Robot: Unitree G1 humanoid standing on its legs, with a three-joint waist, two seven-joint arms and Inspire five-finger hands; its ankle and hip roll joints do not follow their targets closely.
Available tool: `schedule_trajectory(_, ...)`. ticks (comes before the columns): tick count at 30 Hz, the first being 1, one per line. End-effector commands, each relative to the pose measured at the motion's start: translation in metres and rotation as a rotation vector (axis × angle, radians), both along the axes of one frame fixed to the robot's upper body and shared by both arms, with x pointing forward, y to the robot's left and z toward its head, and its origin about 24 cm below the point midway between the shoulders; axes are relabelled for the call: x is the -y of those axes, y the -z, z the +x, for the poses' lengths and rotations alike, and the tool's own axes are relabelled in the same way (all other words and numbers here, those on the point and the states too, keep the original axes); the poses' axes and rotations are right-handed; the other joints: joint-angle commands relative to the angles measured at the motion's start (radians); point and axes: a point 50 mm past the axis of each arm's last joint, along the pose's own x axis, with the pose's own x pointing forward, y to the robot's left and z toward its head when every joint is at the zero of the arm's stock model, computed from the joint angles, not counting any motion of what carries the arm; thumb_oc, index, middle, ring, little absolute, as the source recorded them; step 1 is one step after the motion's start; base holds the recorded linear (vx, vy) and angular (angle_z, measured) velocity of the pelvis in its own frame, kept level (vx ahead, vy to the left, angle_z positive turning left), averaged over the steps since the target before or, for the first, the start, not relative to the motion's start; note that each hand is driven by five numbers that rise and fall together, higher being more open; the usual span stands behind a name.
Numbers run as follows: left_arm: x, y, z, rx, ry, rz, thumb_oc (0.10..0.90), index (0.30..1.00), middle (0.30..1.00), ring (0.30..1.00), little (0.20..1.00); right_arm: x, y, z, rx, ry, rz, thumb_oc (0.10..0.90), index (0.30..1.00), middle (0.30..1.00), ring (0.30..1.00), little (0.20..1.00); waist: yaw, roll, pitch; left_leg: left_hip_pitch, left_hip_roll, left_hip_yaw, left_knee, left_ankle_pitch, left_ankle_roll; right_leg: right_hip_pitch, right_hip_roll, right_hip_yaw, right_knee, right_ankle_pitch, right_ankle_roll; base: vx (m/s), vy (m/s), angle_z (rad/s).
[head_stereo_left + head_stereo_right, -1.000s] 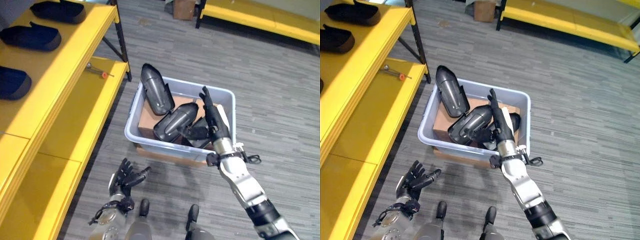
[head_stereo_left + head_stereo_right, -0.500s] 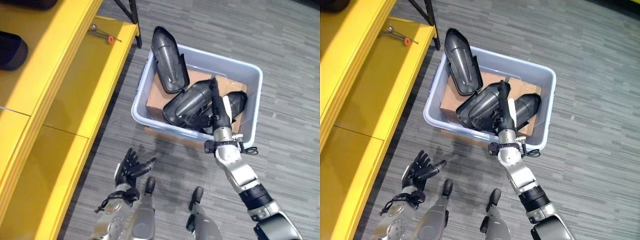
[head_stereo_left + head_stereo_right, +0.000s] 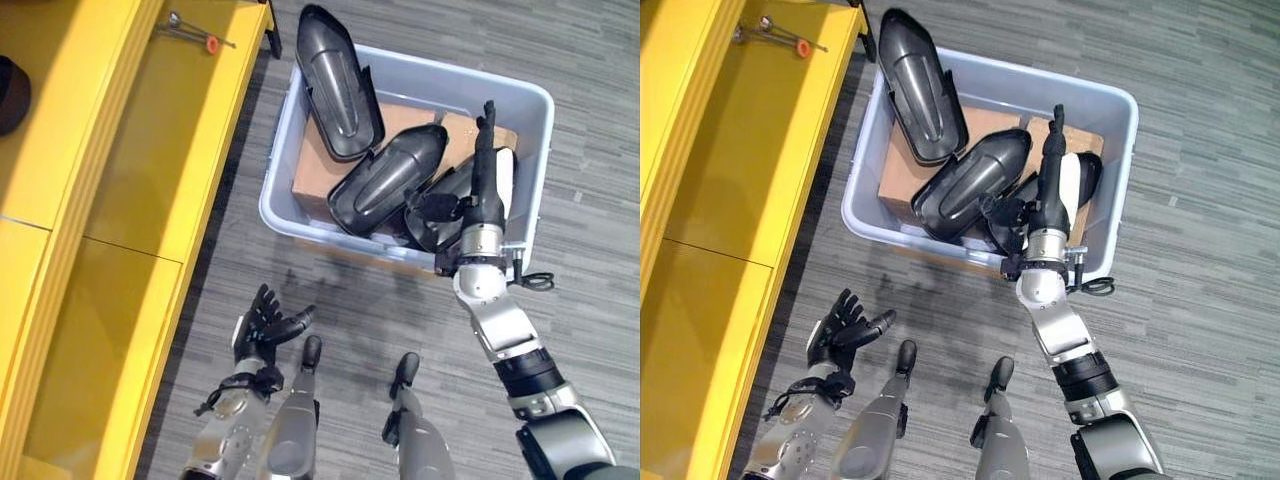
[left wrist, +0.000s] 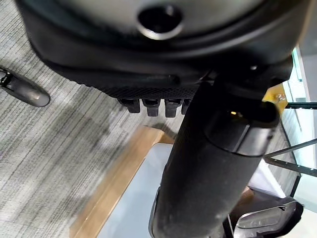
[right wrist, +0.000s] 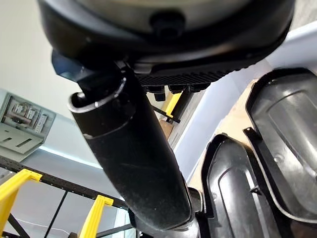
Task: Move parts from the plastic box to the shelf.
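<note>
Over the plastic box [image 3: 285, 170] you have the right robot hand [image 3: 482, 185] with straight, open fingers above the dark parts [image 3: 388, 176]; nothing is gripped. The step is the reach for a part. Next you need to lower the fingers and close them around one shell. The left robot hand [image 3: 262, 326] hangs low, relaxed and empty. The yellow shelf [image 3: 110, 190] is beside the box. Contact under the palm is hidden from you.

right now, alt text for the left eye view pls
The right hand reaches with straight fingers into a grey plastic box on the floor, over three black shell-shaped parts lying on cardboard. A yellow shelf stands left; the open left hand hangs low.
</note>
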Motion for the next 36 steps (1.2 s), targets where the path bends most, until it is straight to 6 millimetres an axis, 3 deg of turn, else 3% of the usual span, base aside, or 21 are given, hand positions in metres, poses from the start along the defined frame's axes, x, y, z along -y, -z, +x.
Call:
schedule_trajectory(1,0.000,-0.036,0.005,0.207,0.001,0.011,0.900,1.000,1.000,1.000,1.000,0.007,-0.062,-0.002,0.286,0.070,-0.068,0.900,1.000,1.000,1.000,1.000,-0.003,-0.014,-0.033,-0.038,0.025,0.018,0.001,0.008,0.027,0.084,-0.082,-0.007,0.000,-0.016,0.022,0.00,0.000,0.00)
schedule_trajectory(23,0.004,-0.038,0.010,0.211,-0.015,0.012,0.900,1.000,1.000,1.000,1.000,-0.001,-0.008,0.003,0.089,0.045,0.049,0.900,1.000,1.000,1.000,1.000,-0.027,0.013,0.003,-0.075,0.019,0.023,0.014,0.001,0.033,0.043,-0.088,0.003,0.004,-0.016,0.023,0.00,-0.001,0.00)
schedule_trajectory(36,0.009,-0.040,0.011,0.222,-0.008,-0.007,0.900,1.000,1.000,1.000,1.000,0.012,-0.001,0.018,0.023,0.123,0.119,0.900,1.000,1.000,1.000,1.000,-0.024,0.027,0.022,-0.089,0.018,0.019,0.012,0.001,0.034,0.029,-0.087,0.002,0.006,-0.018,0.022,0.00,0.000,0.00)
